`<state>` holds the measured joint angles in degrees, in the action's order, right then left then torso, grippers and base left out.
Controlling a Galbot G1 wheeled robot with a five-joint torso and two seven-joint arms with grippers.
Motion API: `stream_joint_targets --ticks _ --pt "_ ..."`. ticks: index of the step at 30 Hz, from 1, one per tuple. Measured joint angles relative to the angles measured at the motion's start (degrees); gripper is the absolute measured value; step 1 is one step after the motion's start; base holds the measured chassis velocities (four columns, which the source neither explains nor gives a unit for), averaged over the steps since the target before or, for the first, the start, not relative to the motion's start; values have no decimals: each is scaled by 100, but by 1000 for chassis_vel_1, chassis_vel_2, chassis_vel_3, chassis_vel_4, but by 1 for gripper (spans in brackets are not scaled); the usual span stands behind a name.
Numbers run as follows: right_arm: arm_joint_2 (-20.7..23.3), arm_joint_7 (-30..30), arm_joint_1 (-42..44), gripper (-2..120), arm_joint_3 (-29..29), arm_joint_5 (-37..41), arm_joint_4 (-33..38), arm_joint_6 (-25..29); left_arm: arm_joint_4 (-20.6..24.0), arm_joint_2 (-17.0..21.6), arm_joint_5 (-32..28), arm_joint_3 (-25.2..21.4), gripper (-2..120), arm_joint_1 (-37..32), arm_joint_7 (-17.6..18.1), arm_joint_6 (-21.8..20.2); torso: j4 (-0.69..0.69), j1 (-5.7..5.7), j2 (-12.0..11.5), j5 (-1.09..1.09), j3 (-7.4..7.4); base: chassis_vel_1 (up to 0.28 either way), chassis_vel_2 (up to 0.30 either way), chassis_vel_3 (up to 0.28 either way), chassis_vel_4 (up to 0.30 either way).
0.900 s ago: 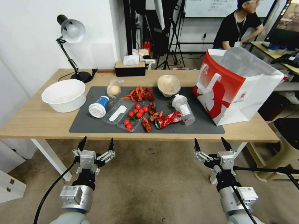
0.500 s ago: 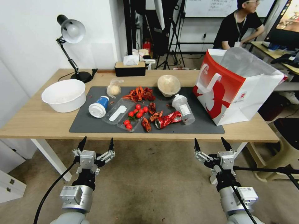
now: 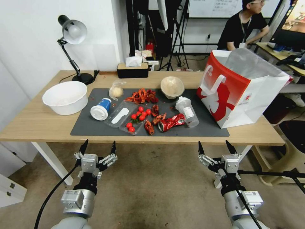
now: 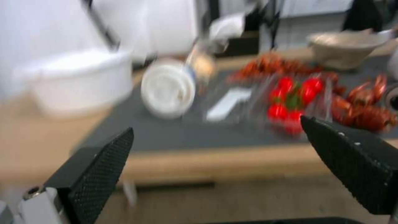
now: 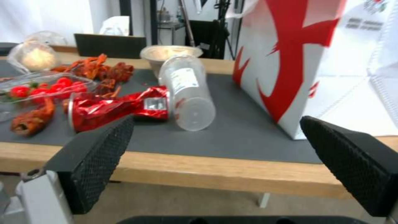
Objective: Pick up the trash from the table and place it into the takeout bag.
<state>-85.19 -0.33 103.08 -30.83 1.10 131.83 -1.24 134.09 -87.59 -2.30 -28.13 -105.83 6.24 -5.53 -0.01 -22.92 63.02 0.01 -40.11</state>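
Nothing was picked yet: the left gripper (image 3: 98,147) and right gripper (image 3: 214,147) hung low in frame, jaws apart and empty. The crushed can (image 3: 170,122) and bottle (image 3: 187,111) lay mid-frame, takeout bag (image 3: 241,92) right; next called for reaching up to the nearest piece

The table (image 3: 38,124) is being viewed from above and in front by the head camera, facing 12 o'clock and downward from some way back. Each wrist camera is being held low, just short of the near table edge, looking between its own fingers toward 12 o'clock. The crushed red can (image 5: 112,109) and cherry tomatoes (image 4: 292,99) are being shared with the head view.
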Motion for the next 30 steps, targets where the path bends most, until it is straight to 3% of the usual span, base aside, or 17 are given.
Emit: stream_joint_targets --ticks 3,5,30 --pt "239 -163 -17 100 254 336 37 -404 126 -102 -123 203 100 -153 344 -268 4 1 0 1 0 0 0 0 0" --pt "349 -245 -42 100 345 499 47 -544 139 -137 -133 261 100 -187 381 -168 3 0 0 0 0 0 0 0 0" --pt "442 -412 -263 100 154 524 78 -537 19 -20 -348 172 100 -46 473 41 1 -1 0 -1 0 0 0 0 0"
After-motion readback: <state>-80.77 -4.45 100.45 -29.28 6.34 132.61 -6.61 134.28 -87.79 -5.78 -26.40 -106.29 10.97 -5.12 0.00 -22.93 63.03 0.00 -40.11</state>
